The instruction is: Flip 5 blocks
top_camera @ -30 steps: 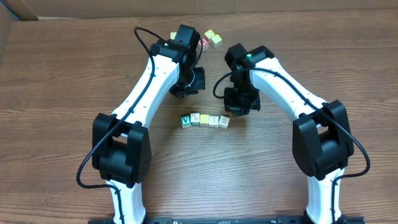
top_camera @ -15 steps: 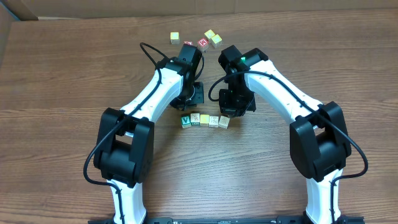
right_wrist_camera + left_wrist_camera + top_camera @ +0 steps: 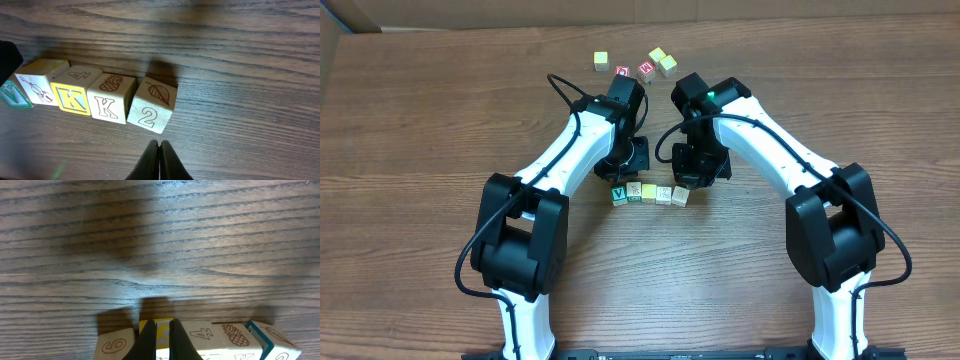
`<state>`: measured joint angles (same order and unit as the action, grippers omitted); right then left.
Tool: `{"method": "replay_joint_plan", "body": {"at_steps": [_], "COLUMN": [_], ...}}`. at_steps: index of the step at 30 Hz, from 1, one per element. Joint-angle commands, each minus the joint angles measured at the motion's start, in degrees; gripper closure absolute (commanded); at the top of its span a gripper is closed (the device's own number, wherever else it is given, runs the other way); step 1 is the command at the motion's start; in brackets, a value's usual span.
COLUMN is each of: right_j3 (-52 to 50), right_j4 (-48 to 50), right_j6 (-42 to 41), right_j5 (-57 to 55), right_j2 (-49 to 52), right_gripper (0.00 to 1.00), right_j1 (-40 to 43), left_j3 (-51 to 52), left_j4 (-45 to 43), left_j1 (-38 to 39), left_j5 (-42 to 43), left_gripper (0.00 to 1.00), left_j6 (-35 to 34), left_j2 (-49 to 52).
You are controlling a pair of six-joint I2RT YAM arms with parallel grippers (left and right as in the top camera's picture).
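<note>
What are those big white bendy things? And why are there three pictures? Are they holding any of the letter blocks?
Those are two robot arms: the left arm and the right arm. The wide picture comes from a camera above the table. The other two come from small cameras on the wrists, so each shows its own hand's black fingers close up. On the wood lies a row of five blocks with letters, numbers and drawings, and five loose blocks lie farther back. The left hand hangs right over the row, fingers a little apart. The right hand is pinched shut close to the block marked 2. Neither hand holds anything.
</note>
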<state>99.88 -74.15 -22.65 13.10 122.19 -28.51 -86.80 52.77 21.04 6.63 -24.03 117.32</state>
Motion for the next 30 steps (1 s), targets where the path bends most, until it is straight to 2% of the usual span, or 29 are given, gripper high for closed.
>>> {"method": "replay_joint_plan", "body": {"at_steps": [1, 30], "right_j3": [1.3, 1.3], "right_j4": [0.2, 0.2], "right_j6": [0.1, 0.1], "right_j5": [-0.2, -0.2], "right_j2": [-1.7, -1.7], "right_gripper": [0.95, 0.95], "right_j1": [0.1, 0.1], "left_j3": [0.5, 1.4], "left_j4": [0.0, -1.3], "left_j1": [0.9, 2.4], "left_j5": [-0.9, -6.0], "left_gripper": [0.96, 0.96], "left_j6": [0.2, -2.4], "left_j2": [0.3, 0.4]}}
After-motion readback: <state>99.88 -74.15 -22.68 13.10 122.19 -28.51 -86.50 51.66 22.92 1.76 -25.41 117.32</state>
